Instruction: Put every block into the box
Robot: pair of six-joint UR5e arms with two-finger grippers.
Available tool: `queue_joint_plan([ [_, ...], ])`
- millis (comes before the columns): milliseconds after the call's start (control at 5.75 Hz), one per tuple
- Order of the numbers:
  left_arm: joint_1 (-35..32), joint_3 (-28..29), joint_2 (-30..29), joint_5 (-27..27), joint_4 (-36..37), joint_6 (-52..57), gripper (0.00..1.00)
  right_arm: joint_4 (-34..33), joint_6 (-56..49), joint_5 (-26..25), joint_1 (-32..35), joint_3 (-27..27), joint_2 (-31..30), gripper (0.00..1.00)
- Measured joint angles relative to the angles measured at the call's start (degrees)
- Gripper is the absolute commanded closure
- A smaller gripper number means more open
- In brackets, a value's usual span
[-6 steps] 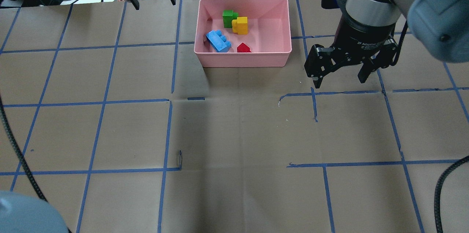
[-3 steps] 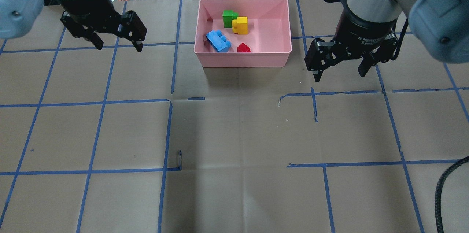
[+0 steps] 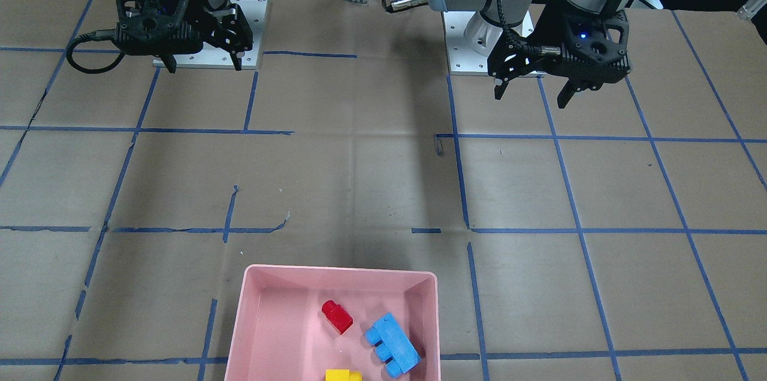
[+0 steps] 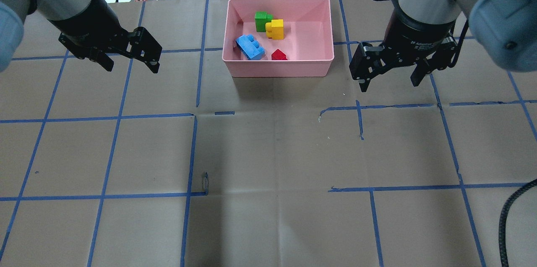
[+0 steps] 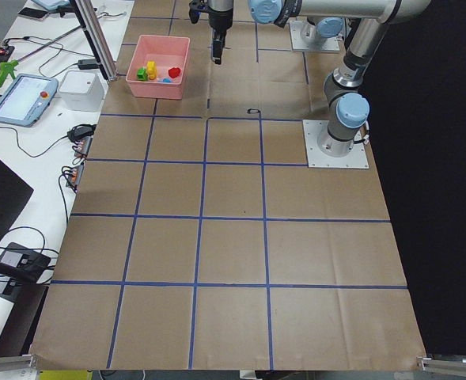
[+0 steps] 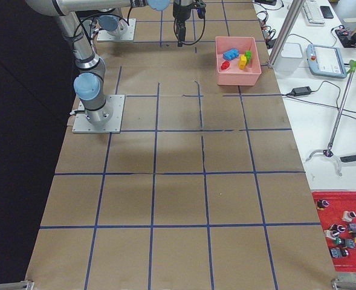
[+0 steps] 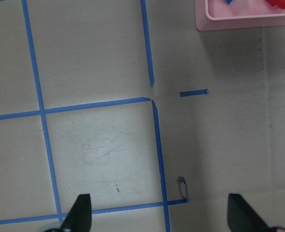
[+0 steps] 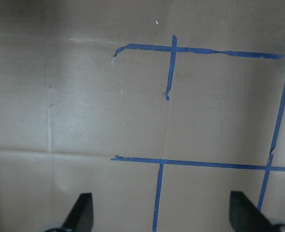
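Left end effector [image 4: 131, 64]: fingers spread wide, nothing held, hanging over bare surface [image 4: 268, 153] well to the left of the box [image 4: 279, 74]. Right end effector [image 4: 390, 84]: also wide and empty, near the box's right side but apart from it. Both wrist views show fingertips far apart with only brown paper and blue tape lines [image 4: 117, 116] between them.

Change: against a second ago, the left arm is off the far edge of the surface and nearer the robot, level with the box's front wall. The right arm barely shifts. Nothing in the box moves.

Box contents: green block [image 4: 262, 20] and yellow block [image 4: 275, 28] touching at the far wall, blue block [image 4: 250, 46] near the left wall, red block [image 4: 278, 55] by the front wall. No block lies on the surface in any view.

Judgement: task looks complete; the arm motion reads as a retreat to rest, not a new reach.

Writing: none clear enough to read.
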Motion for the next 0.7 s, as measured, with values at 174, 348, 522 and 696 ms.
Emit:
queue_joint_plan([
  [174, 0.01, 0.05, 0.01, -0.27, -0.03, -0.07, 0.01, -0.03, 0.00, -0.03, 0.02, 0.02, 0.00, 0.00],
  [348, 0.00, 0.42, -0.01, -0.36, -0.04, -0.62, 0.01, -0.07, 0.00, -0.07, 0.02, 0.05, 0.00, 0.00],
  [522, -0.05, 0.94, -0.10, -0.39, -0.02, -1.45, 0.01, -0.11, 0.00, -0.06, 0.02, 0.07, 0.03, 0.00],
  [696, -0.06, 1.08, -0.17, -0.28, 0.14, -2.05, 0.01, -0.15, 0.00, -0.05, 0.03, 0.15, 0.06, 0.00],
])
